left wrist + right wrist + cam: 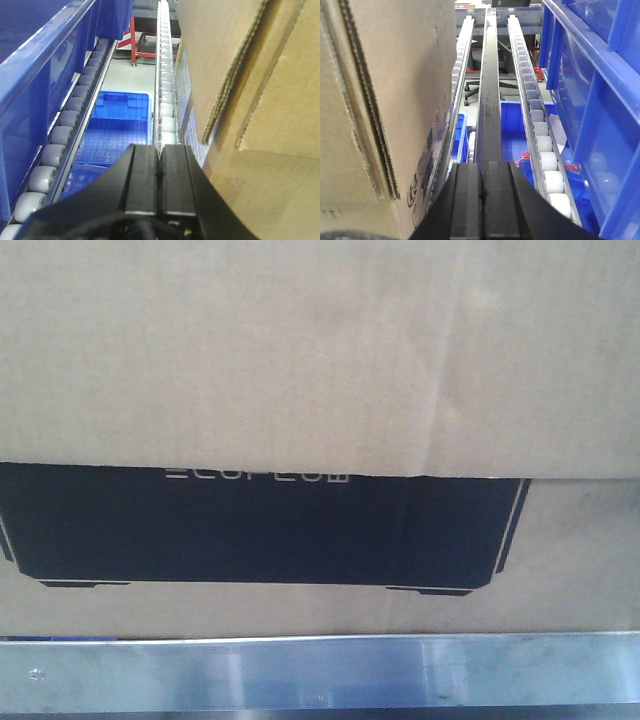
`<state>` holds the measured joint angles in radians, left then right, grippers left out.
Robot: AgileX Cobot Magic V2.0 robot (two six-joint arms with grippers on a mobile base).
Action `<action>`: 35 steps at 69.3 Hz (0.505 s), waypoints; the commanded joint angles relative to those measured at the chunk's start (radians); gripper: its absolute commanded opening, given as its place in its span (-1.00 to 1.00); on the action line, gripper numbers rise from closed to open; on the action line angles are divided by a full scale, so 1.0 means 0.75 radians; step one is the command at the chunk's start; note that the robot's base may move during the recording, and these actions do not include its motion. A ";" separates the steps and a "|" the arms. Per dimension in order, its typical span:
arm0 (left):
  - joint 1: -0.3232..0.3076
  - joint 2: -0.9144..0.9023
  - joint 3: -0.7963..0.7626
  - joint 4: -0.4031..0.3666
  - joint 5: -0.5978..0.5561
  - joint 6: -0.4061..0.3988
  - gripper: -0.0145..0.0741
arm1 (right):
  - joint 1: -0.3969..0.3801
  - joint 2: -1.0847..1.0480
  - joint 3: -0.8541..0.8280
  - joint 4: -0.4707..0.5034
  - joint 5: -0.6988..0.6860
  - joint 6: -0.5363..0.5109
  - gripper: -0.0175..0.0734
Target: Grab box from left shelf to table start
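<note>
Box (320, 360): brown cardboard with a black panel and pale lettering, sitting on the left shelf.
Left shelf (320, 672): silvery front edge just under the box; small screw (37, 675) near one end.
Left gripper (160, 150): jaws pressed together, empty, close beside the box's side.
Right gripper (482, 167): jaws pressed together, empty, beside the box's opposite side.
Roller tracks (52, 155): flank the box.

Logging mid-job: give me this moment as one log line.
box on left shelf | left gripper shut, empty, beside box | right gripper shut, empty, beside box
</note>
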<state>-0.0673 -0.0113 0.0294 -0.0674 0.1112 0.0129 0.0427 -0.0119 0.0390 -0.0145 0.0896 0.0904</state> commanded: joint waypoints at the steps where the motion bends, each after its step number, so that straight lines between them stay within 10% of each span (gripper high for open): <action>1: -0.007 -0.019 -0.003 -0.009 -0.123 -0.003 -0.90 | 0.003 -0.011 -0.008 -0.006 -0.119 -0.008 -0.50; 35: -0.007 -0.019 -0.003 -0.009 -0.130 -0.003 -0.90 | 0.003 -0.011 -0.008 -0.006 -0.119 -0.008 -0.50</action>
<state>-0.0673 -0.0113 0.0294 -0.0674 0.1112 0.0129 0.0427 -0.0119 0.0390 -0.0145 0.0896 0.0904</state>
